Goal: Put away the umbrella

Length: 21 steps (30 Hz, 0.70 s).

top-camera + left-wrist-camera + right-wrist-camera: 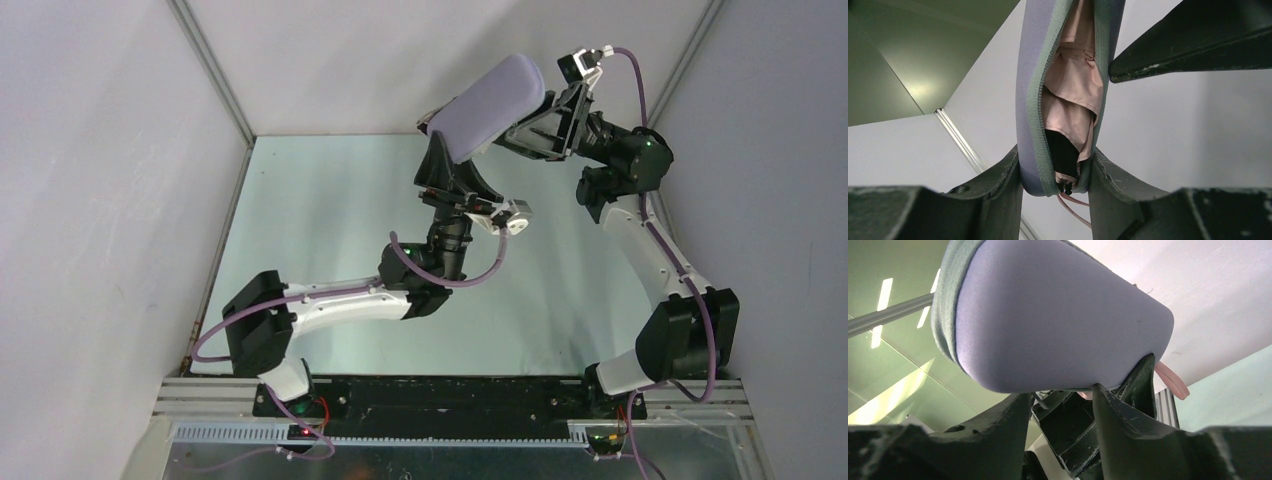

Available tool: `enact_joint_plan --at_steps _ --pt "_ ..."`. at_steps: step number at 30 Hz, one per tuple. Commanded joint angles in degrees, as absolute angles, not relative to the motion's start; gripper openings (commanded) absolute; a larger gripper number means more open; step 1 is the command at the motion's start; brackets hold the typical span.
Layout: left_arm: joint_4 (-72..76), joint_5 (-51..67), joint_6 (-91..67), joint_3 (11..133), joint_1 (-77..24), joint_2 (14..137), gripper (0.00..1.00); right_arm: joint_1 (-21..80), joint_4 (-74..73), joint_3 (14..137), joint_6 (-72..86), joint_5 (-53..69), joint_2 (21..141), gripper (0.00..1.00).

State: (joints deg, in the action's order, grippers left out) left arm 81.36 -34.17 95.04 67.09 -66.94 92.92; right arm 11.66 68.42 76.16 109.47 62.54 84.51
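One case (pixel 490 105) (umbrella (pixel 1073 85) inside), left claw (pixel 1055 152), right claw (pixel 1060 392), green table (pixel 320 200), white walls (pixel 100 200).

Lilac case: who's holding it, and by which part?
Left gripper pinches the lilac case at one end, across the open zipper, umbrella inside. Right gripper sits against its side; whether it grips cannot be told.

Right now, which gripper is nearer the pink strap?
Left. The left gripper clamps the case end where the strap hangs out; the right gripper sits farther along the case.
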Motion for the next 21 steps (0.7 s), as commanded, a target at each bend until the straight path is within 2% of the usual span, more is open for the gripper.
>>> enact_joint_plan --at_steps 1,17,18,21 --pt "87.72 -33.12 95.76 67.86 -67.26 90.73 0.0 12.12 77.45 76.99 114.08 59.33 83.69 0.48" --pt "87.71 -34.13 94.97 65.92 -68.37 89.99 0.0 11.64 77.64 76.79 117.07 58.15 83.05 0.45" --pt "87.76 -34.2 94.99 65.96 -68.38 89.95 0.0 11.61 77.72 76.63 117.29 57.95 83.16 0.44" --pt "87.72 -34.27 95.02 66.15 -68.51 90.01 0.0 11.56 77.62 76.3 117.65 57.4 83.43 0.29"
